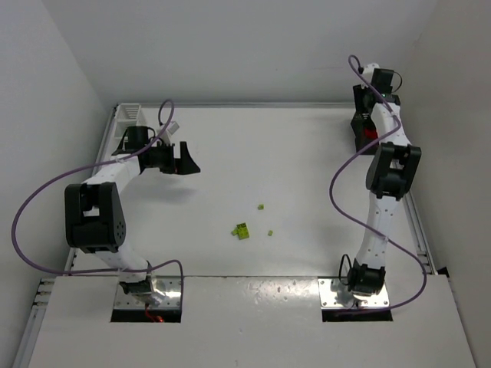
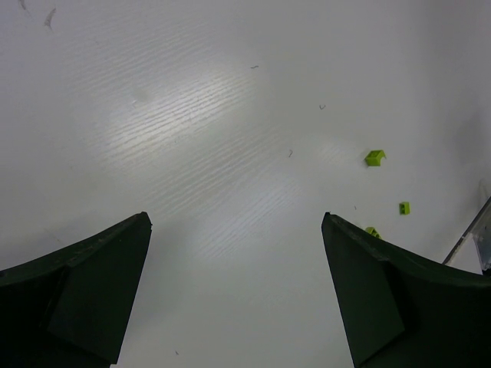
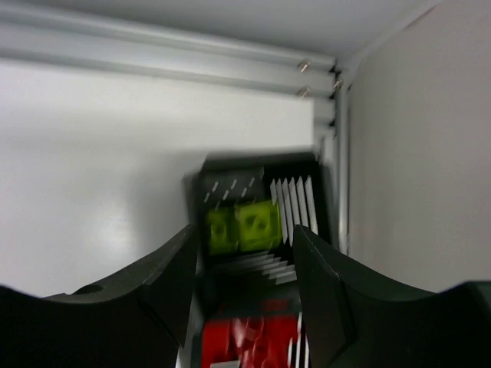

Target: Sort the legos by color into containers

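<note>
Seeing my right fingers [image 3: 153,299] spread over the black slatted bin [image 3: 295,203], blurry lime bricks [image 3: 244,226] between them, red ones [image 3: 249,341] below; left fingers [image 2: 84,284] wide apart above smooth white table [image 2: 192,115].

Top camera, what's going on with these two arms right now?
The right gripper hovers over the black bin in the far right corner, jaws apart, with two lime bricks below them and red bricks inside it. The left gripper hangs wide open near the white bin. Four more lime bricks lie mid-table.
</note>
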